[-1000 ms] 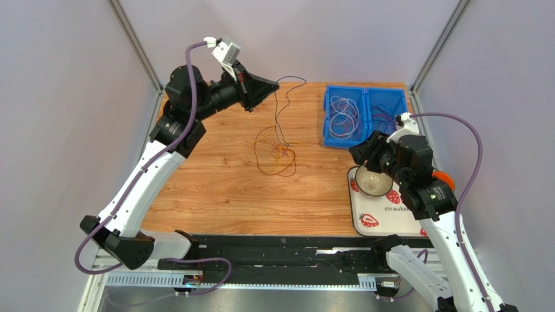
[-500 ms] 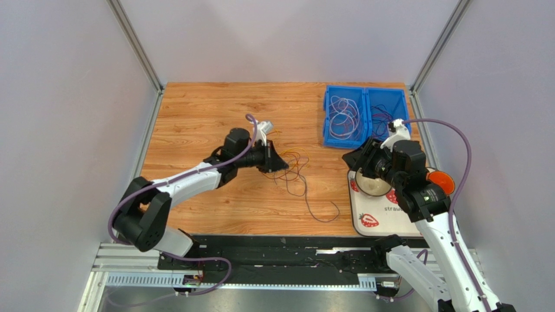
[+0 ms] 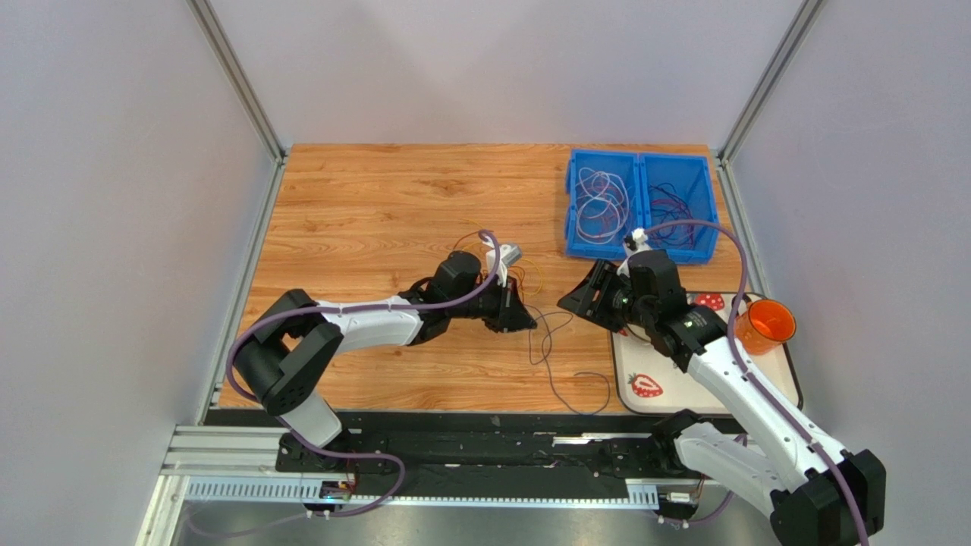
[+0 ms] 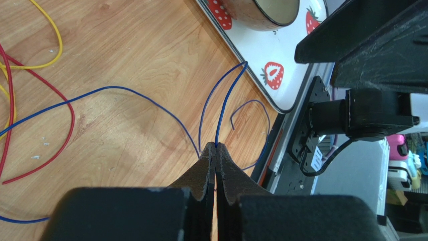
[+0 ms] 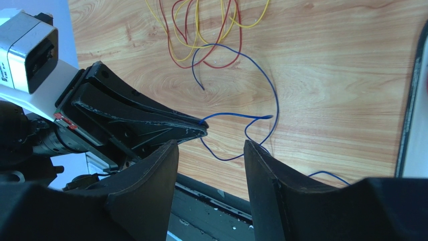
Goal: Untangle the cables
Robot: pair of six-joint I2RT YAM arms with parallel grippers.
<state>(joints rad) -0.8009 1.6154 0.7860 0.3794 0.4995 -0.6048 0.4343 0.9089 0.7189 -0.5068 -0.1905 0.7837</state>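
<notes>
The left gripper (image 4: 216, 149) pinches the blue wire (image 4: 227, 98), which lies partly clear of the unsorted red-and-yellow tangle (image 5: 200, 37), while the right gripper (image 5: 210, 146) hangs open and empty.

One blue bin (image 3: 642, 171) (two compartments), one strawberry tray (image 3: 635, 358), one orange cup (image 3: 767, 324), one bowl (image 4: 266, 10). Loose on the bench (image 3: 376, 216): one blue cable (image 4: 108, 87), one red cable (image 4: 73, 118), at least one yellow cable (image 4: 61, 45); overlapping loops prevent a surer count.

blue cable (image 4: 243, 65), red and yellow cables (image 5: 221, 35), strawberry-print tray (image 4: 251, 47)
</notes>
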